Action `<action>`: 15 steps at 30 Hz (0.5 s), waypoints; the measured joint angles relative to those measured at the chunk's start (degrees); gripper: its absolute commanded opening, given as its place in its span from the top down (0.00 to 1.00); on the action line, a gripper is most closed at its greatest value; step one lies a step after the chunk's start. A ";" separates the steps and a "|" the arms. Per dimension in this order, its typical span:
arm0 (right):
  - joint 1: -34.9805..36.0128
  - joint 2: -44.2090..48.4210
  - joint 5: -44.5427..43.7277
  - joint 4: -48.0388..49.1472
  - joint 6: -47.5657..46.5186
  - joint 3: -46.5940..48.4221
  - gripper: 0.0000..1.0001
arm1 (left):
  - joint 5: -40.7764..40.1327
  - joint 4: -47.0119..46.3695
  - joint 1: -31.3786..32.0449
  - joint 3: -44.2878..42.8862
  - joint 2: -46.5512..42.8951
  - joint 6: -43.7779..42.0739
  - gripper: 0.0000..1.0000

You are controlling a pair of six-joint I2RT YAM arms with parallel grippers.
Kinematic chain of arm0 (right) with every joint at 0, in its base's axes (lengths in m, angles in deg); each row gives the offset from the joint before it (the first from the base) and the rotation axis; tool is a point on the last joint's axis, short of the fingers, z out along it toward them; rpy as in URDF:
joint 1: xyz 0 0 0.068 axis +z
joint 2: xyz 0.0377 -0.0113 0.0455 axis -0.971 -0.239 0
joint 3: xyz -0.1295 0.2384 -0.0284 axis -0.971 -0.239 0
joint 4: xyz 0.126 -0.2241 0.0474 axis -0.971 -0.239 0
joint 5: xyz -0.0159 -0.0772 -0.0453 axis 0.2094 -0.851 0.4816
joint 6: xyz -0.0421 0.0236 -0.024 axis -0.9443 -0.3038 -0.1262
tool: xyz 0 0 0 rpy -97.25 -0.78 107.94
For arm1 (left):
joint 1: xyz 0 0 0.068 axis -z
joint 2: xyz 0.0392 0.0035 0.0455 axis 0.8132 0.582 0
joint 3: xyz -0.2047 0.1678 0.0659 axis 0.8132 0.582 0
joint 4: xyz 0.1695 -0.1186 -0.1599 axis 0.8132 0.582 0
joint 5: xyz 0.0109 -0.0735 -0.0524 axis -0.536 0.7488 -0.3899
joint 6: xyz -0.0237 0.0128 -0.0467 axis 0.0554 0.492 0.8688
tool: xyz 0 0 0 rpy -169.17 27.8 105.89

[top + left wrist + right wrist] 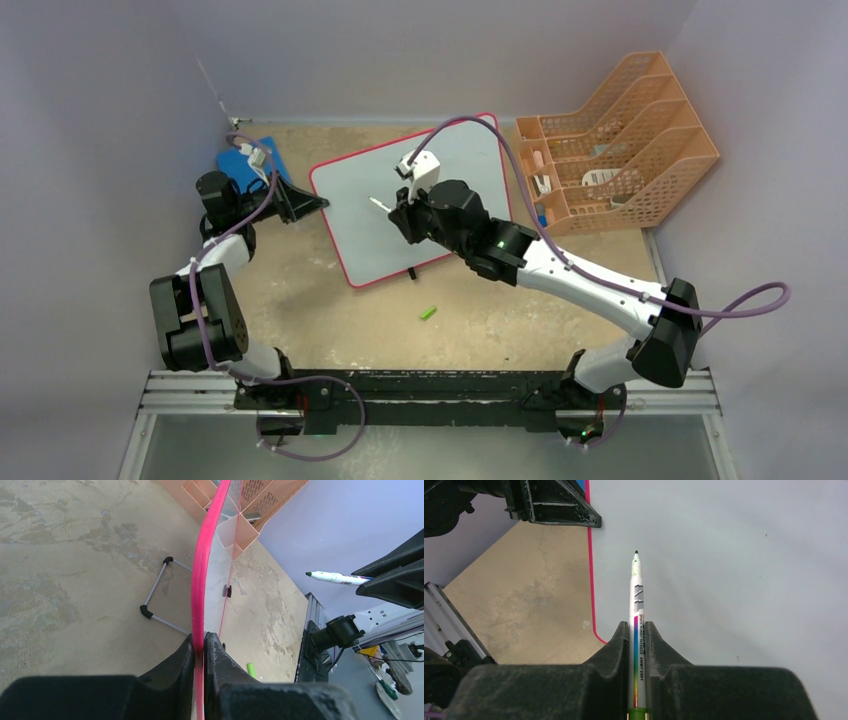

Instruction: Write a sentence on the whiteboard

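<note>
Left gripper (199, 645), jaws pinching the whiteboard (355, 225) rim, steadies it mid-tabletop (330, 320). Nothing is written on it yet. Right gripper (637, 630), jaws clamped on the marker (636, 587), tip near the surface; touching, I can't say. Push too hard and the board may slip that thin edge grip.

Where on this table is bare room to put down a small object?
Bare tan table lies between the left arm, the red-rimmed white board and the small green cap; more lies in front of the cap. The back is crowded: blue square pad, left gripper, orange plastic rack.
</note>
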 measured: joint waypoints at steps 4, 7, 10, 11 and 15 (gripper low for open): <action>0.28 0.00 -1.05 0.02 0.00 0.00 1.00 | -0.07 0.42 0.09 0.00 -0.07 -0.96 1.00; 0.37 0.00 -1.51 0.33 0.00 0.00 1.00 | -0.07 0.81 0.11 0.00 -0.09 -1.44 1.00; 0.55 -0.02 -2.19 0.94 0.00 0.00 1.00 | -0.11 0.96 0.20 0.00 -0.22 -1.68 1.00; 0.70 -0.02 -2.49 1.18 0.00 0.00 1.00 | -0.13 1.07 0.22 0.00 -0.26 -1.81 1.00; 1.18 -0.02 -2.86 2.38 0.00 0.00 1.00 | -0.35 1.77 0.26 -0.04 -0.57 -2.54 1.00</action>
